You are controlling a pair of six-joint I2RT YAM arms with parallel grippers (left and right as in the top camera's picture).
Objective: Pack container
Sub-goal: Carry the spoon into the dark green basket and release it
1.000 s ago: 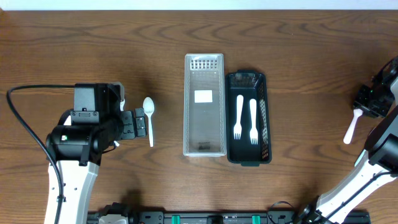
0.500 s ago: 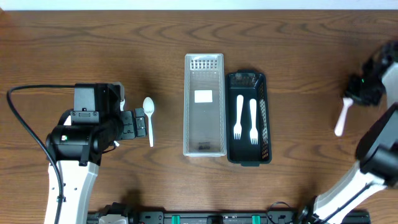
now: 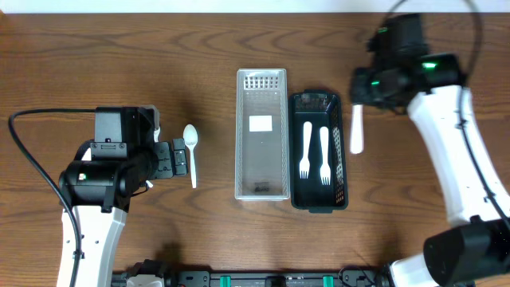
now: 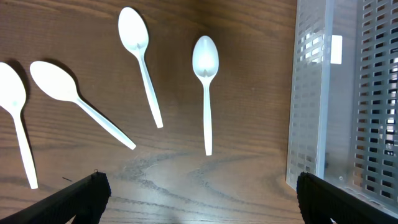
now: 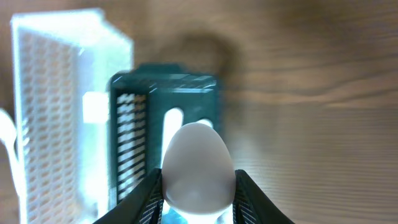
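Note:
A clear slotted container [image 3: 261, 134] stands at the table's middle, with a dark slotted container [image 3: 317, 151] touching its right side and holding two white forks [image 3: 315, 151]. My right gripper [image 3: 360, 100] is shut on a white spoon [image 3: 357, 129] and holds it just right of the dark container; the spoon's bowl fills the right wrist view [image 5: 198, 164]. My left gripper [image 4: 198, 198] is open and empty over bare wood, left of the clear container [image 4: 336, 93]. One white spoon [image 3: 191, 153] lies by it; several show in the left wrist view [image 4: 206, 87].
The left arm's base and black cable [image 3: 32, 163] take up the left side. The right arm [image 3: 454, 135] reaches in from the lower right. Bare wood lies right of the dark container.
My right gripper has swept from the far right edge leftward with the white spoon, to just right of the dark container. The left arm has not moved.

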